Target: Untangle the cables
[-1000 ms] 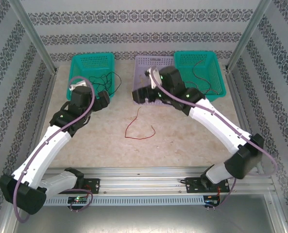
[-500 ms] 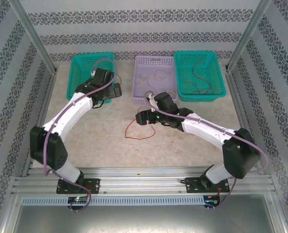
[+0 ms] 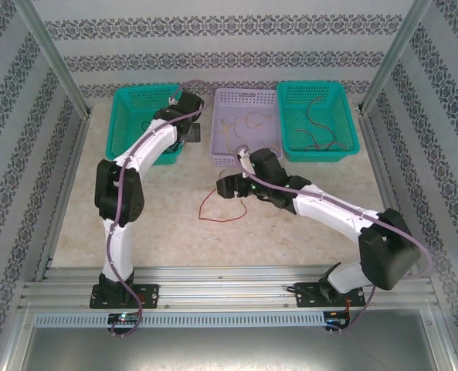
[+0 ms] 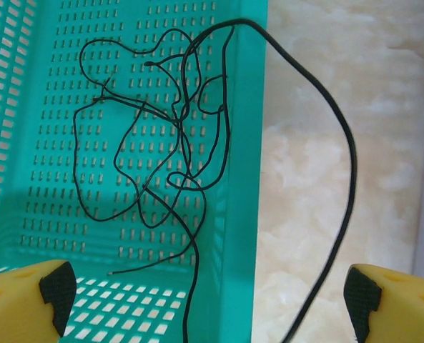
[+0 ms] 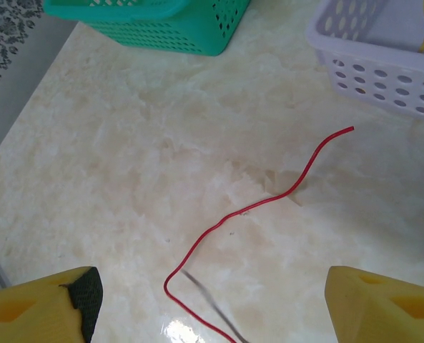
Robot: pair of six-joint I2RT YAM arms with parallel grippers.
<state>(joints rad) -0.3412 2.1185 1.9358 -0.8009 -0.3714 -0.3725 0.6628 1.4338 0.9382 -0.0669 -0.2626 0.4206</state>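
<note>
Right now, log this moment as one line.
left gripper open over black cables at teal basket | right gripper open above red cable on table

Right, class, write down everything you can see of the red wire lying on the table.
The red wire is very thin and limp, with a smooth coating that looks like plastic. It lies loose on the pale marbled table, bent into an open, uneven loop. One free end points toward the lavender basket but stops short of it. The right gripper hangs over it, open, not gripping.
</note>
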